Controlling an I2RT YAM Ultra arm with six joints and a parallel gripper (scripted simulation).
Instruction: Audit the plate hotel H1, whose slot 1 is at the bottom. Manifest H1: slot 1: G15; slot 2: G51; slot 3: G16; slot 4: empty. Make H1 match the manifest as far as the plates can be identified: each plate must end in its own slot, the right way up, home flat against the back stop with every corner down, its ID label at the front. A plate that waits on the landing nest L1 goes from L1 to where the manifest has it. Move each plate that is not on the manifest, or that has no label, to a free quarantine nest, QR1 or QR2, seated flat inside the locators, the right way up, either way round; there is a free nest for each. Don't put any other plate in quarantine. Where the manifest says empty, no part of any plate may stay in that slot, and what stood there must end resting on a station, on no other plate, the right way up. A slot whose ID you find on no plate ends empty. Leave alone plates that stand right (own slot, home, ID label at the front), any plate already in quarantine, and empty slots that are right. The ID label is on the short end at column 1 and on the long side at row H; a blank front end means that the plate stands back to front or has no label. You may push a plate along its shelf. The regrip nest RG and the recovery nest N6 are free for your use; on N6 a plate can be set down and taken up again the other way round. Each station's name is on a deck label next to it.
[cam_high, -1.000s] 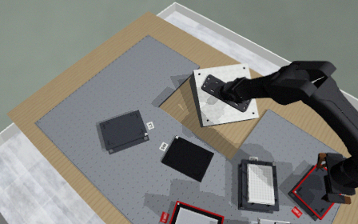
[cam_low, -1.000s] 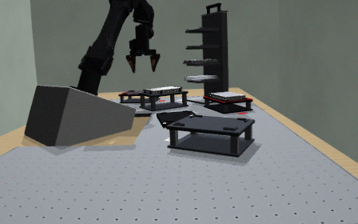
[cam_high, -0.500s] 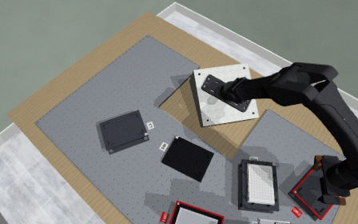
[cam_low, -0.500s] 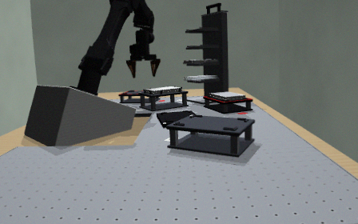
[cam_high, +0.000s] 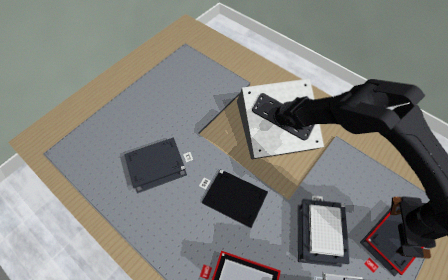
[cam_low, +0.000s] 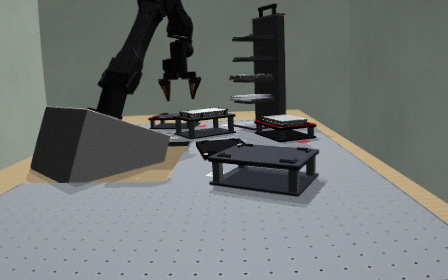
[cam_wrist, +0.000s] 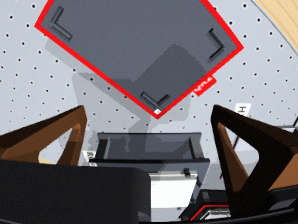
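My gripper is open and empty. It hangs well above an empty red-edged quarantine nest. A white plate lies on a black raised nest beside it. A second red-edged nest holds a pale plate. The plate hotel stands behind it. Its two lower shelves carry plates. The two upper shelves look thin and dark. No labels are readable.
A black raised nest stands mid-deck, with a flat black pad next to it. The arm's grey base block sits to one side. Small white deck labels lie beside the stations.
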